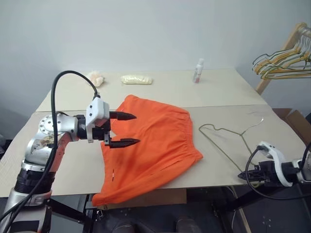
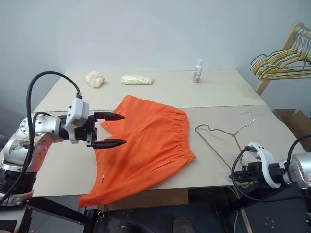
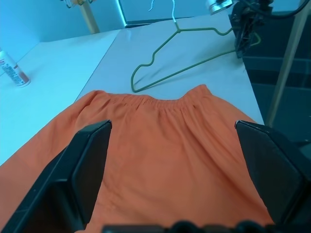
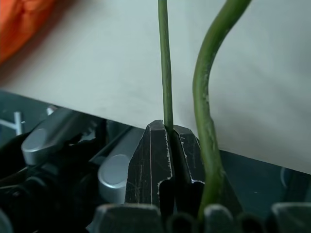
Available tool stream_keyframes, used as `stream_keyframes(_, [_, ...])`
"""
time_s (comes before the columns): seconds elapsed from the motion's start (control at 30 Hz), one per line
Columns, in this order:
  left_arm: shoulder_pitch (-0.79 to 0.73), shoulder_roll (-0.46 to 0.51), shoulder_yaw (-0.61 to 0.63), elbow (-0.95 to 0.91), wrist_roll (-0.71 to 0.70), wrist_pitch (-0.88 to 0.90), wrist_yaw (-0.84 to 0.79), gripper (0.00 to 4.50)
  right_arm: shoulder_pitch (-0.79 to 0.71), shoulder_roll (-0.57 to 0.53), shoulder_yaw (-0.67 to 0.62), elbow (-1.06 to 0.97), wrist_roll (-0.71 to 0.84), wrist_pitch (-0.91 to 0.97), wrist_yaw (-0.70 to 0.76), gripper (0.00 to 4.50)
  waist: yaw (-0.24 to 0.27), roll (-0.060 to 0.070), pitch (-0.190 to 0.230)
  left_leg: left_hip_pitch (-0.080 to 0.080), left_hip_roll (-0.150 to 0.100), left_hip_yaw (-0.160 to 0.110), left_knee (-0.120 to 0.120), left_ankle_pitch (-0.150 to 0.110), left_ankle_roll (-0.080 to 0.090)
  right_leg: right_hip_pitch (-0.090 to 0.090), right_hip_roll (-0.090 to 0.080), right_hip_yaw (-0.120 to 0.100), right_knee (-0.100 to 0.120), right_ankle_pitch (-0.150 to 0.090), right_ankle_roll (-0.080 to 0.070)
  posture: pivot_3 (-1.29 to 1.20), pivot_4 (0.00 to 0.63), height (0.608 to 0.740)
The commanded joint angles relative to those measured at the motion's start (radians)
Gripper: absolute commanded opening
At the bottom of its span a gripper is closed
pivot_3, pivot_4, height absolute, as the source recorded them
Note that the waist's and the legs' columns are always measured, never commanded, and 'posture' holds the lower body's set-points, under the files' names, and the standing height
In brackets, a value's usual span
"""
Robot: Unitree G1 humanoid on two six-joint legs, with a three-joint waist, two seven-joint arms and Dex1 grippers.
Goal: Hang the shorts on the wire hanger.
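The bright orange shorts [image 1: 150, 141] lie spread on the table [image 1: 223, 92], one leg hanging over the front edge. My left gripper [image 1: 136, 129] hovers level over their left part, open, with nothing between its fingers; in the left wrist view the waistband [image 3: 160, 103] lies beyond the fingers. To the right of the shorts, the wire hanger [image 1: 221, 149] is held tilted, its hook end raised off the table. My right gripper [image 1: 241, 174] sits at the front right table edge, shut on the hanger's thin wire [image 4: 165, 63] where it reaches the edge.
At the back of the table stand a small spray bottle [image 1: 198, 71], a pale yellow packet [image 1: 136, 79] and a fluffy white lump [image 1: 96, 77]. Bunched coloured hangers on a wooden rack [image 1: 284, 60] stand off the far right corner. A cardboard box [image 1: 296, 121] sits beside the table.
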Motion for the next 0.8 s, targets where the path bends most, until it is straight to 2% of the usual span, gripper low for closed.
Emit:
stream_keyframes(0.03, [0.001, 0.019, 0.033, -0.035, -0.027, 0.014, 0.009, 4.39, -0.028, -0.05, 0.022, -0.019, 0.083, 0.009, 0.053, 0.0, 0.003, 0.0, 0.0, 0.0, 0.0, 0.0, 0.0, 0.0, 0.0, 0.0, 0.0, 0.0, 0.0, 0.0, 0.0, -0.07, 0.011, 0.74])
stream_keyframes(0.37, [0.026, 0.049, 0.044, -0.052, -0.042, 0.012, 0.005, 4.39, 0.022, -0.17, 0.108, -0.094, 0.217, -0.088, 0.22, 0.0, 0.026, 0.0, 0.0, 0.0, 0.0, 0.0, 0.0, 0.0, 0.0, 0.0, 0.0, 0.0, 0.0, 0.0, 0.0, -0.05, 0.01, 0.74])
stream_keyframes(0.47, [0.038, 0.053, 0.043, -0.057, -0.043, 0.004, 0.005, 4.39, 0.007, -0.173, 0.166, -0.084, 0.191, -0.11, 0.202, 0.0, 0.031, 0.0, 0.0, 0.0, 0.0, 0.0, 0.0, 0.0, 0.001, 0.0, 0.0, 0.0, 0.0, 0.0, 0.0, -0.05, 0.01, 0.74])
stream_keyframes(0.53, [0.04, 0.054, 0.04, -0.057, -0.04, 0.0, 0.004, 4.39, -0.034, -0.148, 0.205, -0.046, 0.171, -0.111, 0.175, 0.0, 0.031, 0.0, 0.0, 0.0, 0.0, 0.0, 0.0, 0.0, 0.001, 0.0, 0.0, 0.0, 0.0, 0.0, 0.0, -0.05, 0.01, 0.74])
stream_keyframes(0.67, [0.03, 0.054, 0.031, -0.05, -0.032, -0.009, 0.001, 4.39, -0.206, 0.011, 0.266, 0.148, 0.08, -0.087, 0.03, 0.0, 0.022, -0.002, -0.001, 0.002, 0.001, 0.002, 0.0, 0.0, 0.0, 0.001, 0.001, 0.001, 0.0, 0.0, 0.0, -0.05, 0.006, 0.74])
stream_keyframes(0.8, [0.025, 0.061, 0.035, -0.054, -0.03, -0.011, 0.001, 4.39, -0.252, 0.037, 0.294, 0.18, 0.092, -0.115, 0.066, 0.0, 0.034, -0.001, -0.001, -0.002, 0.001, 0.001, 0.0, 0.0, 0.0, -0.002, 0.001, 0.0, -0.001, 0.0, 0.0, -0.03, 0.003, 0.74])
